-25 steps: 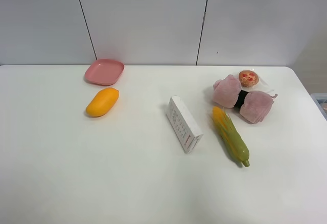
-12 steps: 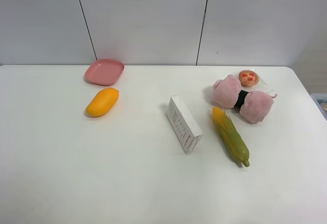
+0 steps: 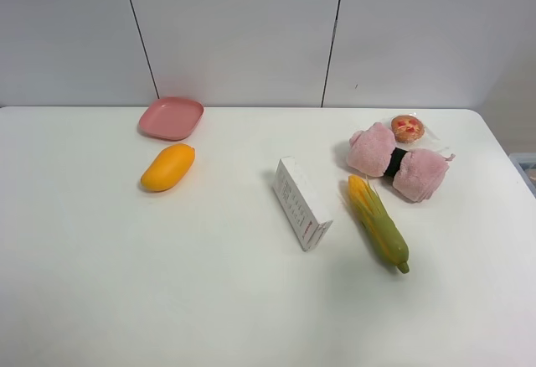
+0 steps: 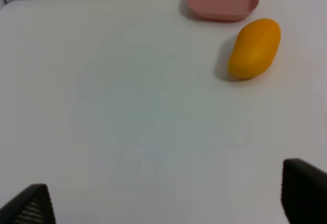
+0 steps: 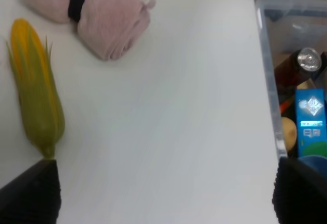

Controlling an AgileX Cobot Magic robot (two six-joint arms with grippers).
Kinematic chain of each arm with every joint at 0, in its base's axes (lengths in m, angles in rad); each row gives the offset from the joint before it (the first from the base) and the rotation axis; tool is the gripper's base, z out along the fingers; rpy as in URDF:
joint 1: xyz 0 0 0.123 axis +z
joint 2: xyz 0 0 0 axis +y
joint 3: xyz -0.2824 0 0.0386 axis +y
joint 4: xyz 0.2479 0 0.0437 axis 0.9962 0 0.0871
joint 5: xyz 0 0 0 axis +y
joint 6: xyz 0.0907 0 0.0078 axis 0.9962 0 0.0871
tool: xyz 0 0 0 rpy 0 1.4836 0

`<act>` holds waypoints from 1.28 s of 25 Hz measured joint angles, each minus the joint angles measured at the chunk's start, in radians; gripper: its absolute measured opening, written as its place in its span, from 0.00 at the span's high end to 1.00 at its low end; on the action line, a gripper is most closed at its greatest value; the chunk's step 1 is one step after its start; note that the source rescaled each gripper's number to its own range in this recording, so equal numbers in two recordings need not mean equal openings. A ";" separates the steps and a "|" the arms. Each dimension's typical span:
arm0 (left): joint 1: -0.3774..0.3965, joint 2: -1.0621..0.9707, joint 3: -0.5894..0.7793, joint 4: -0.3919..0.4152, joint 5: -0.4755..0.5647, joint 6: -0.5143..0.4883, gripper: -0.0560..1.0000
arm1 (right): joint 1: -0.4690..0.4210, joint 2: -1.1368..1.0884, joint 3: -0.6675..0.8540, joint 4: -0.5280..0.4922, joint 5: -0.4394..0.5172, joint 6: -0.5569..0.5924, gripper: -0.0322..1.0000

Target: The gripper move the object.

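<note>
High front camera overlooks the table [image 3: 251, 300]; wrist cameras look down closer, sharing mango [image 3: 167, 167] and corn [image 3: 378, 220].

A pink dish [image 3: 171, 117] sits at the back of the white table [image 3: 126, 283], an orange mango [image 3: 167, 167] just in front of it. Mid-table lies a white box [image 3: 301, 203], a corn cob [image 3: 378, 222] beside it. Behind the corn rests a pink rolled towel [image 3: 397, 162]. Off the table's edge, a clear bin [image 5: 291, 75] holds clutter.

Both grippers are showing only fingertips at the lower corners: left gripper [image 4: 163, 196], right gripper [image 5: 166, 193]. The pink towel roll [image 5: 87, 12] is running off the upper edge.
</note>
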 joint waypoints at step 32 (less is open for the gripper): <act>0.000 0.000 0.000 0.000 0.000 0.000 0.00 | 0.122 -0.419 0.294 -0.019 -0.080 0.198 0.00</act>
